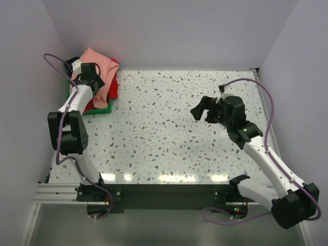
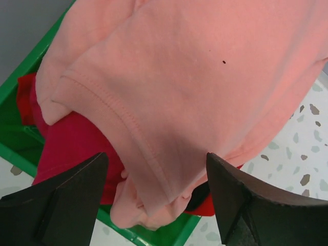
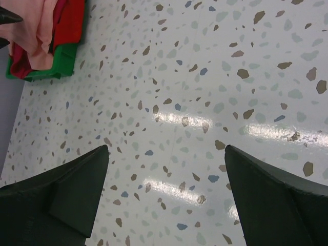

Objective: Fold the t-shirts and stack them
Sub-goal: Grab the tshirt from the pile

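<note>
A salmon-pink t-shirt (image 1: 96,64) lies on top of a pile in a green tray (image 1: 102,109) at the table's far left corner. In the left wrist view the salmon shirt (image 2: 195,82) covers a magenta-pink one (image 2: 72,141), with red cloth (image 2: 215,207) and a bit of black under it. My left gripper (image 1: 95,82) hovers open just above the pile's near edge; the jaws (image 2: 156,174) straddle a salmon fold without touching. My right gripper (image 1: 203,110) is open and empty over bare table, right of centre.
The speckled white tabletop (image 1: 164,133) spreads between the arms. The right wrist view shows the tray (image 3: 46,69) with shirts at its top left. Grey walls close in on the left, back and right.
</note>
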